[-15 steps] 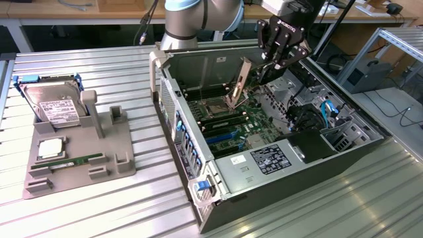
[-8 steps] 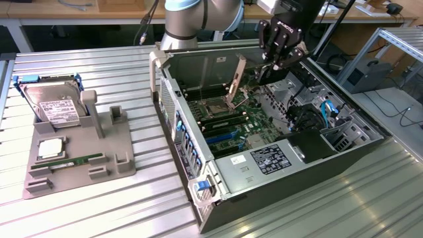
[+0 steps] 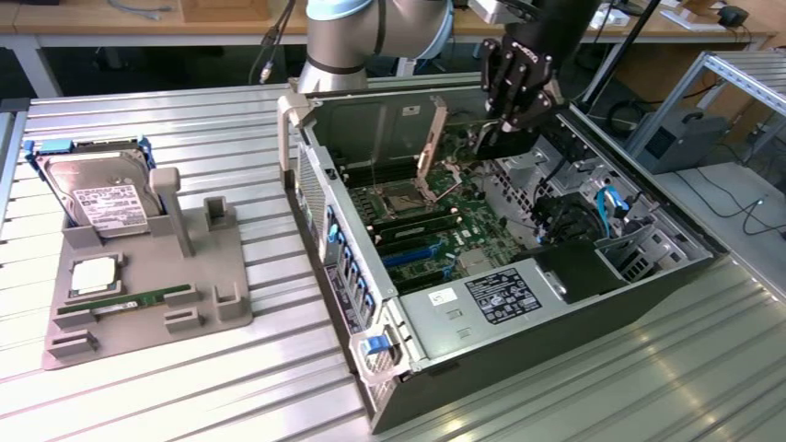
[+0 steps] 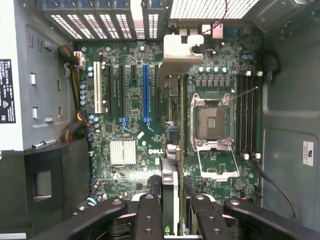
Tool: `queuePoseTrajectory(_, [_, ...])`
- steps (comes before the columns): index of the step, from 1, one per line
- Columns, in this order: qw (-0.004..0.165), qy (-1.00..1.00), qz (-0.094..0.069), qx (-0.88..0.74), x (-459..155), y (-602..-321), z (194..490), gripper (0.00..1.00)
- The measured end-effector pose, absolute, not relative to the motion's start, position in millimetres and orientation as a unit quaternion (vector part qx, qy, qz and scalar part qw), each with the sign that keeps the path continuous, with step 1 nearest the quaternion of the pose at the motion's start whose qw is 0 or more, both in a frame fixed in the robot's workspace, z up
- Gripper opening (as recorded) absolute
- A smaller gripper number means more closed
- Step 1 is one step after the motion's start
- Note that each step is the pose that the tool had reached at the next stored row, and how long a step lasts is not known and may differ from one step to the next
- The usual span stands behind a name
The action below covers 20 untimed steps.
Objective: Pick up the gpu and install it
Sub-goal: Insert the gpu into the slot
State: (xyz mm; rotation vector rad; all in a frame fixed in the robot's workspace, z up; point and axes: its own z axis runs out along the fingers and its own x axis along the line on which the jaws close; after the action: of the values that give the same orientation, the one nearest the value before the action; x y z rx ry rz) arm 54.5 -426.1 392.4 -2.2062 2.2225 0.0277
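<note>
Black claw point(image 4: 172, 205), partly closed, grips the gpu point(image 4: 170, 182), a thin card seen edge-on with a silver metal bracket point(image 4: 182, 50), above the green motherboard point(image 4: 125, 125). You should hold its edge level and parallel to the long slots point(image 4: 146, 95). Wrist view gives you slot alignment; exterior view gives height over the open black computer case point(image 3: 614, 304).

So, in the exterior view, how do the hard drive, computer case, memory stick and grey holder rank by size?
Largest to smallest:
1. computer case
2. grey holder
3. hard drive
4. memory stick
None are close in size.
</note>
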Motion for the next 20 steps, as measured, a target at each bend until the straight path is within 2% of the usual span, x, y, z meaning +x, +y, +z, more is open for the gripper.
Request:
queuePoseTrajectory(6, [0.005,0.710,0.009,-0.704,49.7,-426.6,387.9,0.27])
queuePoseTrajectory(7, [0.005,0.708,0.009,-0.706,49.1,-429.8,378.7,0.27])
queuePoseTrajectory(20, [0.005,0.708,0.009,-0.706,49.1,-431.3,373.4,0.27])
